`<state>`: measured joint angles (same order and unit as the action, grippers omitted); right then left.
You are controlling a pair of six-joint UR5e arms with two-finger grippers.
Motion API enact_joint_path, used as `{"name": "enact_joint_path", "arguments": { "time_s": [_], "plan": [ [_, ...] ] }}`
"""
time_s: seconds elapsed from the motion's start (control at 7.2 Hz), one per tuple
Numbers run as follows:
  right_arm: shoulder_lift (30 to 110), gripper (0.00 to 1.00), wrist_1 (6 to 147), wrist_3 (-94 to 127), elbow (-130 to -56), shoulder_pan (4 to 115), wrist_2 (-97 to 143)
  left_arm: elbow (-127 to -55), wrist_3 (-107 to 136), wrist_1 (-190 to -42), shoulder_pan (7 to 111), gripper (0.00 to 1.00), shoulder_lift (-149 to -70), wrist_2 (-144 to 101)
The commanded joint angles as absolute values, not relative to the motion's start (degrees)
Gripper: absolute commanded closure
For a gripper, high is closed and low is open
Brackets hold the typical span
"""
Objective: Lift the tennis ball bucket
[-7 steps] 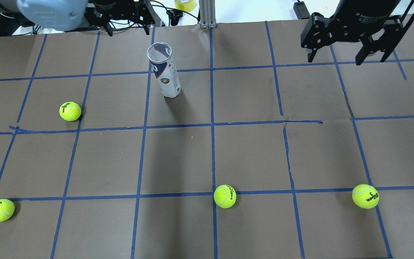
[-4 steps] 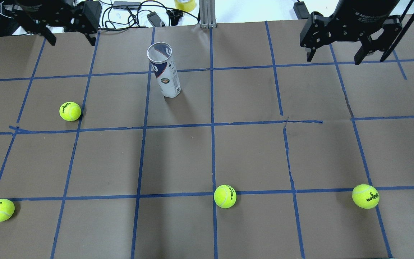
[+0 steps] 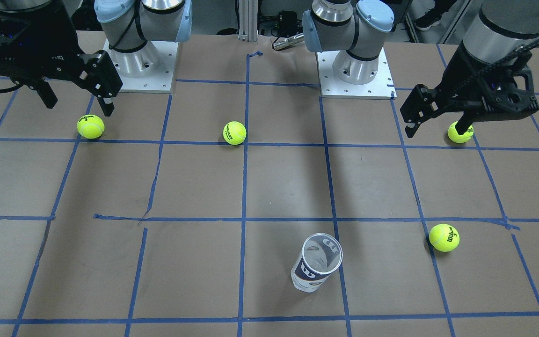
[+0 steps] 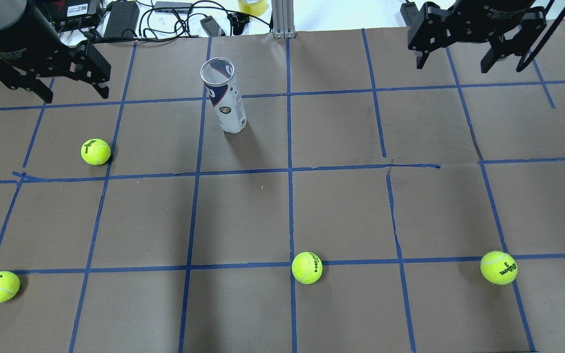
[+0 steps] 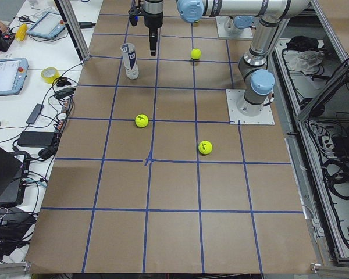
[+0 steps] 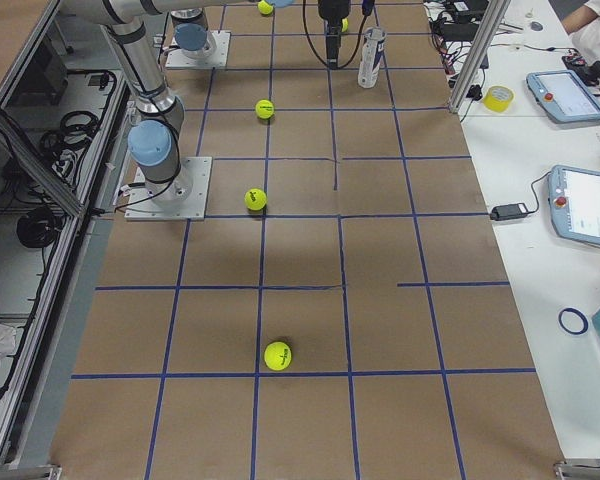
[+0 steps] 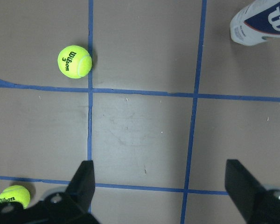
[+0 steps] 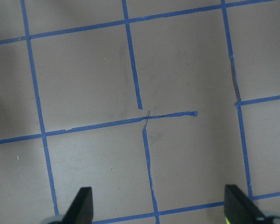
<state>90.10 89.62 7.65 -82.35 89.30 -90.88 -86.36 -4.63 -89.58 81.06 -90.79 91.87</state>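
Observation:
The tennis ball bucket (image 4: pixel 224 98) is a clear can with a white and navy label. It stands upright and empty, open end up, at the far middle-left of the table, and also shows in the front view (image 3: pixel 316 264) and at the top right of the left wrist view (image 7: pixel 263 23). My left gripper (image 4: pixel 75 95) is open and empty, hovering well to the left of the can. My right gripper (image 4: pixel 451 66) is open and empty, high over the far right of the table.
Several yellow-green tennis balls lie on the brown paper with its blue tape grid: one near the left gripper (image 4: pixel 95 151), one front left (image 4: pixel 0 286), one front middle (image 4: pixel 307 267), one front right (image 4: pixel 499 267). Cables and a tape roll (image 4: pixel 252 6) lie beyond the far edge.
My left gripper has swung out farther to the left and come back toward me over the table, to the left of the can. My right gripper has drifted slightly farther away. The can has not moved.

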Motion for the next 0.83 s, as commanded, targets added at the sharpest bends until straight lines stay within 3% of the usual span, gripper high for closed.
{"name": "enact_joint_path", "arguments": {
  "time_s": [0.0,0.69],
  "plan": [
    [90.2,0.0,89.7,7.6,-82.4,89.3,-90.9,-87.6,-3.4,-88.6,81.3,0.0,-90.9,91.8],
    [90.4,0.0,89.8,7.6,-83.8,89.3,-90.9,-88.3,1.2,-87.9,84.0,0.0,-90.8,91.3]
  ]
}}
